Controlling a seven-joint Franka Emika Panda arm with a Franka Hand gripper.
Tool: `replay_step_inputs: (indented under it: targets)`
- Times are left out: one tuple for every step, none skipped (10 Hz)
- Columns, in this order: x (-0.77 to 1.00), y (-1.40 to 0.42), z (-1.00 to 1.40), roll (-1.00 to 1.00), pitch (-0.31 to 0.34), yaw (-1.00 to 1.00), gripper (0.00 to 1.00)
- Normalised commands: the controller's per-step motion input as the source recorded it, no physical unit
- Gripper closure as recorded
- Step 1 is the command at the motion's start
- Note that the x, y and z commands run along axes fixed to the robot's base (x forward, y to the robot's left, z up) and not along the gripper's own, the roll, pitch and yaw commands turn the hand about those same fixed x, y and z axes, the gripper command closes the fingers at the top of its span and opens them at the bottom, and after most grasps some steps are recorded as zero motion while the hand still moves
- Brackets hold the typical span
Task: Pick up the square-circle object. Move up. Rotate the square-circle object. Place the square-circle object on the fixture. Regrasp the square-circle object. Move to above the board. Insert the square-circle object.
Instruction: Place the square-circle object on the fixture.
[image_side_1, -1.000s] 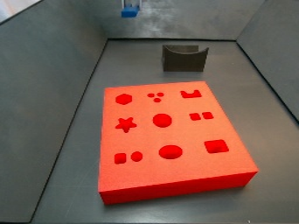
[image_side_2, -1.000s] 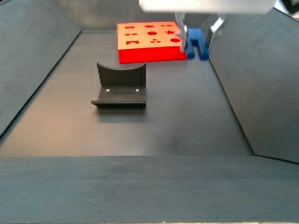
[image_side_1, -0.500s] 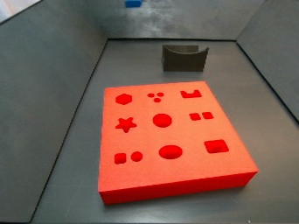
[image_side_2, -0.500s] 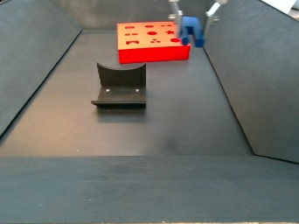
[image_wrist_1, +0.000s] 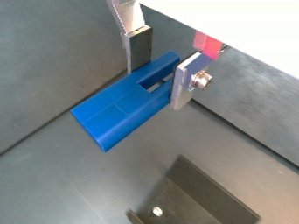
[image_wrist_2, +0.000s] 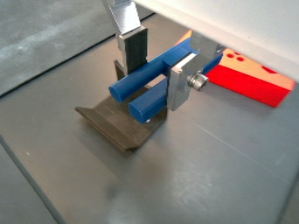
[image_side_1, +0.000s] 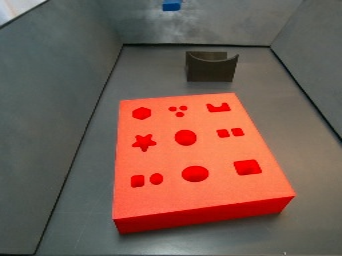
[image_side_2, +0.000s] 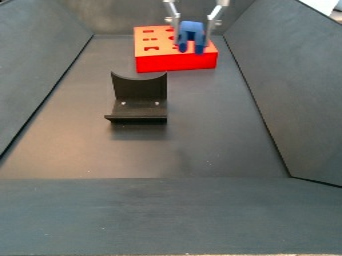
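While the square-circle object (image_wrist_1: 128, 105) is clamped between the gripper (image_wrist_1: 160, 70) fingers, it is held aloft, upper centre, clear of the fixture (image_side_2: 136, 98); rotation is judged unobstructed.

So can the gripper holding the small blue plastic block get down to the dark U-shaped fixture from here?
Probably yes. The gripper holds the small blue plastic block in the air, and the dark U-shaped fixture stands empty with nothing over it.

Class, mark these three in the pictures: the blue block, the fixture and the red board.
blue block (image_wrist_1: 122, 109): wrist view, its broad face.
fixture (image_side_2: 135, 98): side view, its upright back wall.
red board (image_side_1: 195, 160): side view, its top face between recesses.
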Motion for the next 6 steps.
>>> replay_step_inputs:
  targets:
    - [0.96,-0.01,-0.03,0.03,0.051,0.03,1.0]
    - [0.84,-0.01,-0.03,0.01,0.063,0.02,1.0]
    - [0.74,0.0,-0.02,-0.01,0.076,0.02,1.0]
    - [0.64,0.0,-0.01,-0.02,0.087,0.02,1.0]
    - [0.51,0.0,-0.01,-0.03,0.102,0.03,1.0]
    - [0.42,0.0,-0.01,-0.04,0.113,0.03,1.0]
